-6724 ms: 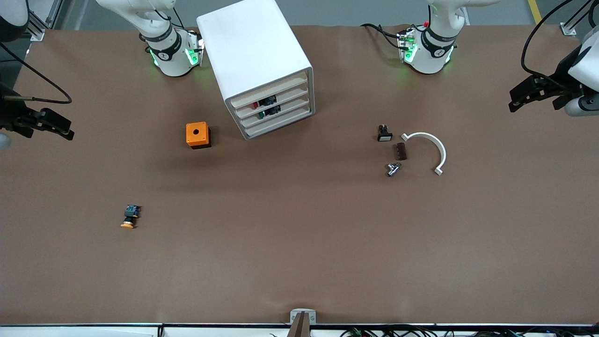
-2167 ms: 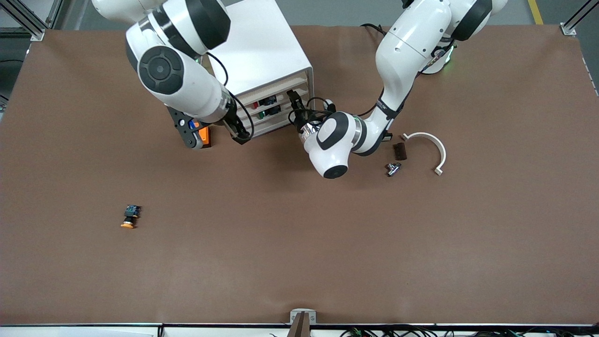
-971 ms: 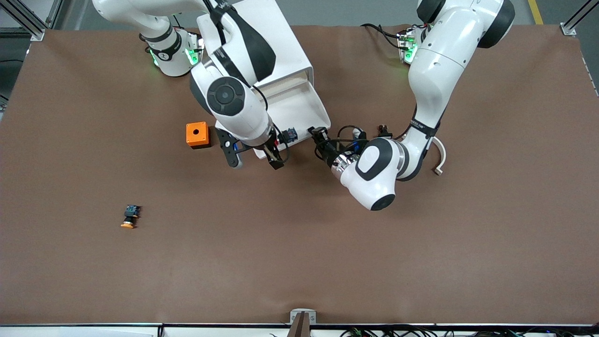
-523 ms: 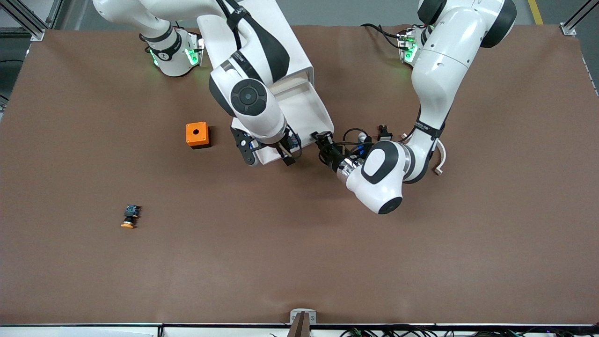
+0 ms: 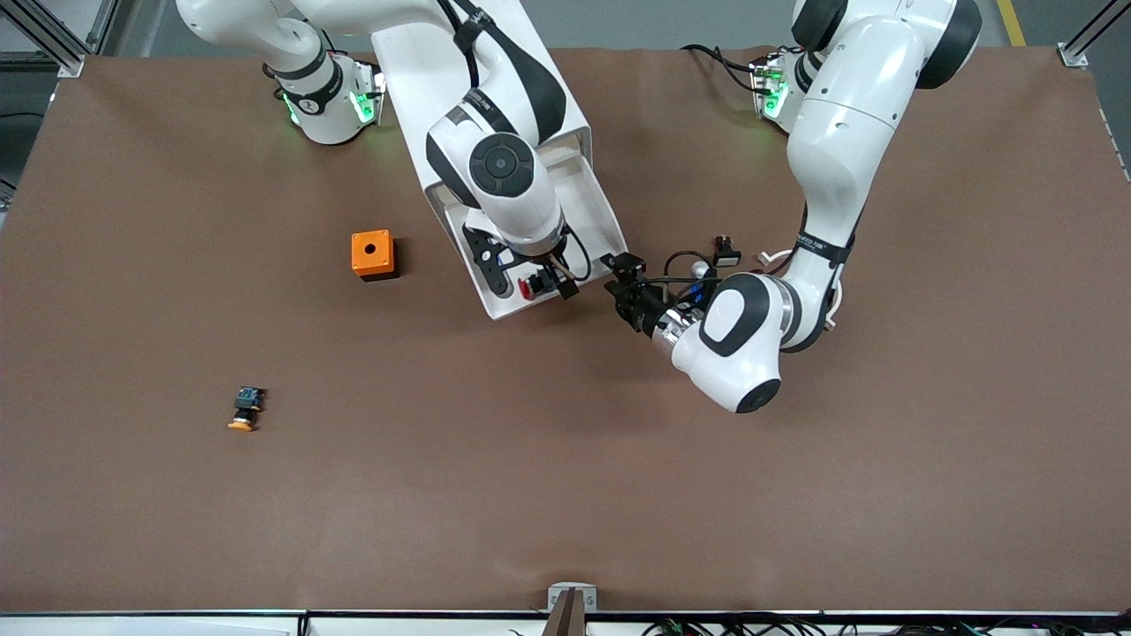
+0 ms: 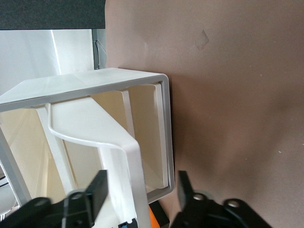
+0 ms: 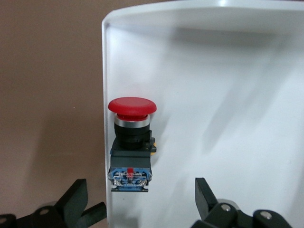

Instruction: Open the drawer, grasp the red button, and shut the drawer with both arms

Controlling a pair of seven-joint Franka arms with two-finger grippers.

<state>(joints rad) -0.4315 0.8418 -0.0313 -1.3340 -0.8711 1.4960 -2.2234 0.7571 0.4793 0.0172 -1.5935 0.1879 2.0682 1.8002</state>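
Observation:
The drawer [image 5: 594, 210] is pulled far out of the white cabinet [image 5: 459, 62], toward the front camera. The red-capped button [image 5: 528, 287] lies on its side in the drawer against the front wall, and shows clearly in the right wrist view [image 7: 131, 147]. My right gripper [image 5: 535, 284] hangs open just over the button, one finger on either side of it [image 7: 141, 204]. My left gripper [image 5: 624, 281] is open at the drawer's front corner toward the left arm's end. In the left wrist view [image 6: 140, 192] its fingers straddle the drawer's wall [image 6: 121, 147].
An orange box [image 5: 374, 254] stands beside the drawer toward the right arm's end. An orange-capped button [image 5: 245, 409] lies nearer the front camera. A small black part [image 5: 726, 252] and a white curved piece [image 5: 831, 296] lie by the left arm's wrist.
The drawer has slid farther out with my left gripper at its front corner. My right gripper has moved in over the drawer and now sits above the red button.

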